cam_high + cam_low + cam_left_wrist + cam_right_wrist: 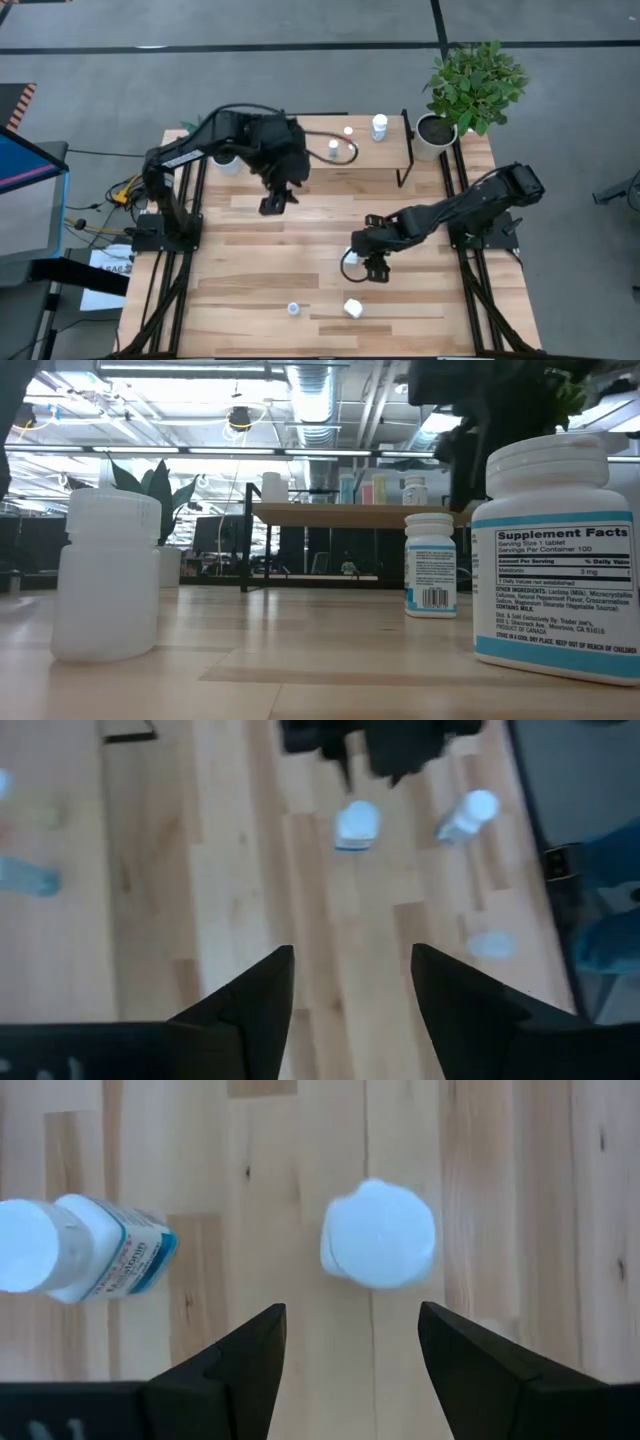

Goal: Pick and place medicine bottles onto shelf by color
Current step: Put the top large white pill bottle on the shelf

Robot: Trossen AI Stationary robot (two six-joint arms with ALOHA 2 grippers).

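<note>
My right gripper (372, 268) is open and points down near the table's middle. A small white-capped bottle with a blue label (350, 259) stands on its base just beside the gripper, beyond the fingertips in the right wrist view (378, 1235). A chunkier labelled bottle (353, 308) and an all-white bottle (293, 309) stand near the table's front edge. My left gripper (272, 203) is open and empty above the table, in front of the shelf (375, 152). Several small bottles (379, 126) stand on the shelf top.
A potted green plant (470, 85) stands at the table's far right corner. A white pot (226, 162) shows under the left arm at the far left. The shelf's black legs (406, 150) stand at the far side. Bare wood lies between the two arms.
</note>
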